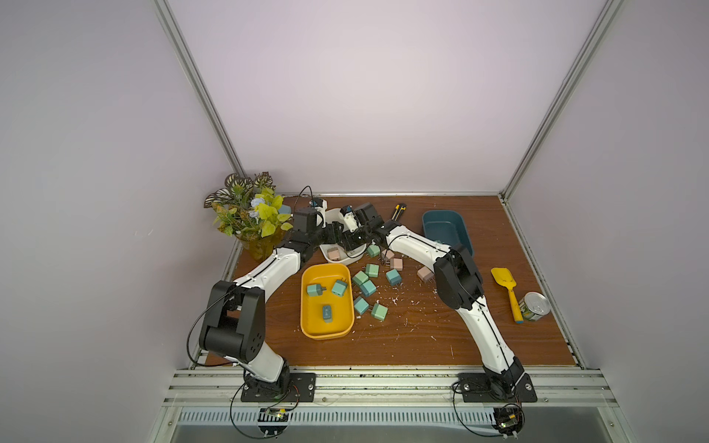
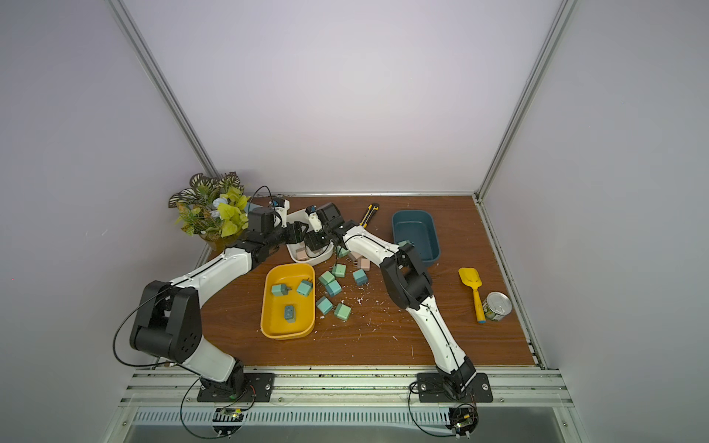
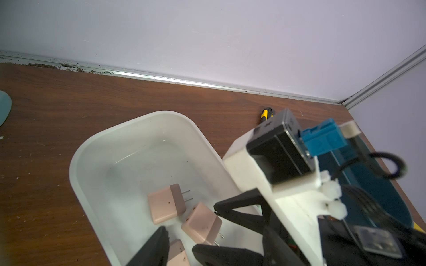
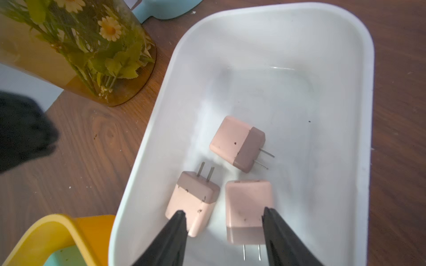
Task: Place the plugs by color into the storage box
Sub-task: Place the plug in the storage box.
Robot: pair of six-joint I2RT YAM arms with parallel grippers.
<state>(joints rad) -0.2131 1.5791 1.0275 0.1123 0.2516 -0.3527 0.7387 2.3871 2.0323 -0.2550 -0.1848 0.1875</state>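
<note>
Black jaws on my R side stand open, nothing gripped, over 3 pink plugs (image 4: 237,144) lying in white bin (image 4: 299,92). My L jaws open too, above same bin. Teal + mint plugs (image 1: 367,287) loose on worktop (image 1: 422,337) nearby; 3 more in yellow bin (image 1: 326,334).

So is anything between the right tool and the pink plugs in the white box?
Nothing visible. The right tool hangs open just above the pink plugs lying in the white box, with only air between them.
</note>
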